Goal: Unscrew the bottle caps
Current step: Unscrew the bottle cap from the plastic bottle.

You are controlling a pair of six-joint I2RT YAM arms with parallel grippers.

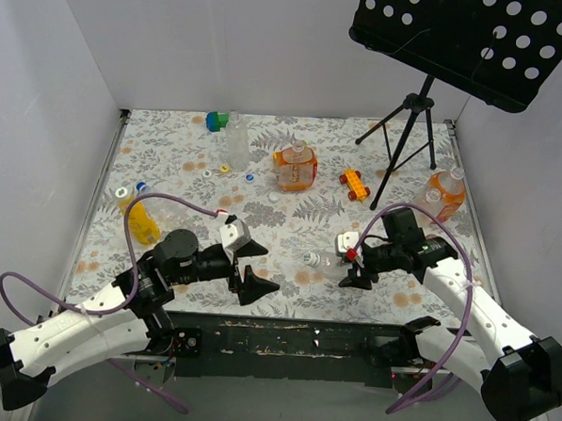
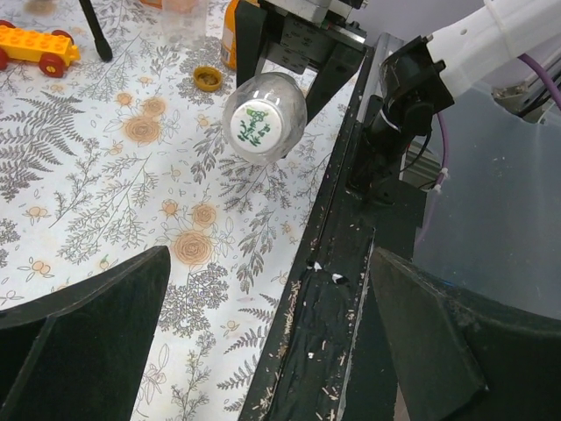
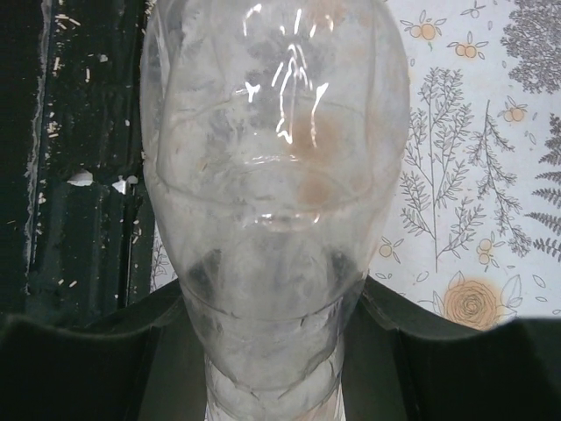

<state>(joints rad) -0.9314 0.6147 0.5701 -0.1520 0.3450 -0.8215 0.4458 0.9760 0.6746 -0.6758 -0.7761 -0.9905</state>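
Note:
My right gripper (image 1: 348,263) (image 3: 276,360) is shut on a small clear bottle (image 1: 325,261) (image 3: 276,149), held on its side just above the table near the front edge. Its white cap (image 2: 263,124), printed with a green design, points left toward my left gripper (image 1: 264,268) (image 2: 263,351). That gripper is open and empty, a short way from the cap, its fingers (image 2: 83,329) spread wide over the table's front edge. In the right wrist view the cap is out of view.
A clear bottle (image 1: 237,142) and an orange one (image 1: 295,167) stand at the back, another orange one (image 1: 445,193) at right, a yellow one (image 1: 141,217) at left. Loose caps (image 1: 251,179) lie mid-table. Orange toy car (image 1: 354,183), green-blue block (image 1: 217,121), music-stand tripod (image 1: 408,132).

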